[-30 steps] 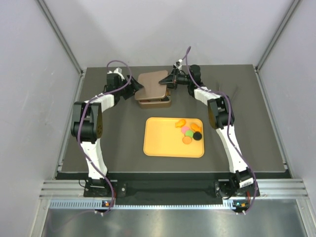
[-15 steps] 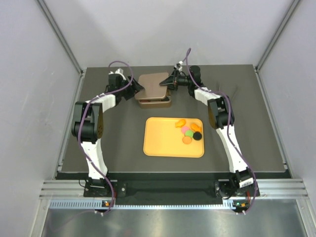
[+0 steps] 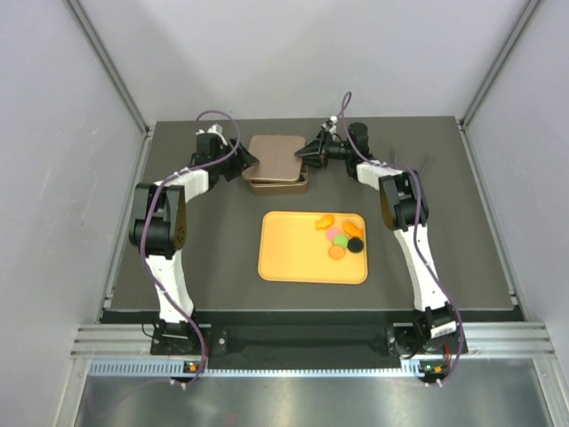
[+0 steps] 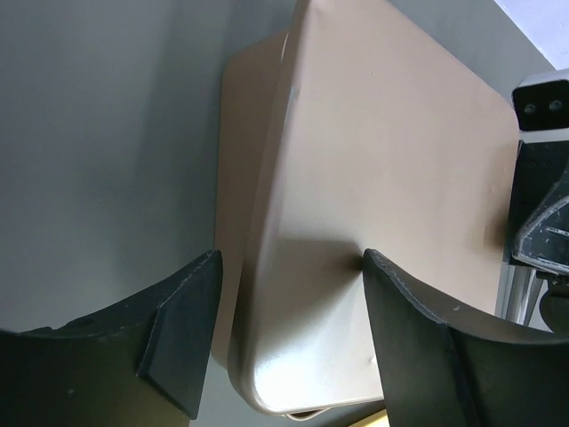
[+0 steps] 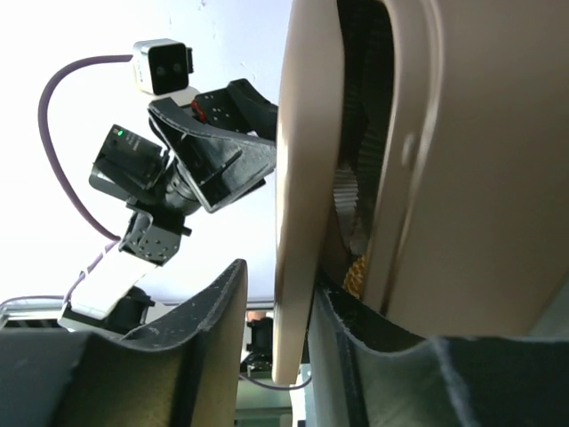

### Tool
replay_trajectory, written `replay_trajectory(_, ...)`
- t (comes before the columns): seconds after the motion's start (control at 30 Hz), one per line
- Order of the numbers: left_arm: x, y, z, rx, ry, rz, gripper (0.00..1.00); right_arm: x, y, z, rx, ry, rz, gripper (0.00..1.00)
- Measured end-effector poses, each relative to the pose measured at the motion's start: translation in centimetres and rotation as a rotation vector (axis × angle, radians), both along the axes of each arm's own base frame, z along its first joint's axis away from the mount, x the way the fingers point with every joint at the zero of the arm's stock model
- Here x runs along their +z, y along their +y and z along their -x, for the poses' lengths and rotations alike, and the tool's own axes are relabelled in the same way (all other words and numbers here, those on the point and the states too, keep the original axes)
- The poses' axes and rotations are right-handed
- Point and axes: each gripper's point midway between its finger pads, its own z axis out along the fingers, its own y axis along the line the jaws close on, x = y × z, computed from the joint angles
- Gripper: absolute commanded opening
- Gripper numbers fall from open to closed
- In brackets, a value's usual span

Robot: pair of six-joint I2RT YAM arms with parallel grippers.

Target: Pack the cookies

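Six cookies (image 3: 340, 240), three orange, one pink, one green and one black, lie flat and face up, bunched toward the far right corner of an orange tray (image 3: 293, 253). Four are round discs that point no particular way, though the cluster runs from the tray's far edge toward its near edge. The smooth rectangular tray has rounded corners and sits at the middle of the counter (image 3: 222, 267), its long axis parallel to the near edge.

Behind it, by the middle of the counter's far edge, stands a tan tin (image 3: 280, 187) with rounded corners and a satin sheen. Its matching lid (image 3: 276, 153) rests askew on top, not seated. The right wrist view shows a gap under the lid with a crinkled paper cup (image 5: 348, 200) inside.

The left claw (image 3: 248, 164) stands open, its dark fingers straddling the lid's left end with space beside one of them. The right claw (image 3: 306, 153) is parted loosely about the lid's right rim, with a gap beside one finger.

The counter is dark and matte. Pale grey walls (image 3: 284, 53) on aluminium frames enclose it.
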Motion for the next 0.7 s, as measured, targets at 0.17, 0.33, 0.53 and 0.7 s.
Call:
replay_trajectory(0.17,0.0,0.0,0.0,0.004,0.008,-0.005,0.68,-0.3,-1.0,0.3,-0.016,0.015,0.008,0.34)
replay_trajectory(0.33,-0.1,0.1,0.1,0.01,0.015,-0.012,0.66,-0.5,-2.4,0.5,-0.042,0.014,0.024,0.35)
replay_trajectory(0.53,0.0,-0.1,0.1,0.006,0.02,-0.02,0.65,-0.4,-4.1,0.4,-0.082,-0.009,0.053,0.36)
replay_trajectory(0.7,0.1,-0.5,0.2,-0.017,0.035,-0.046,0.64,-0.2,-4.8,0.4,-0.113,-0.038,0.11,0.4)
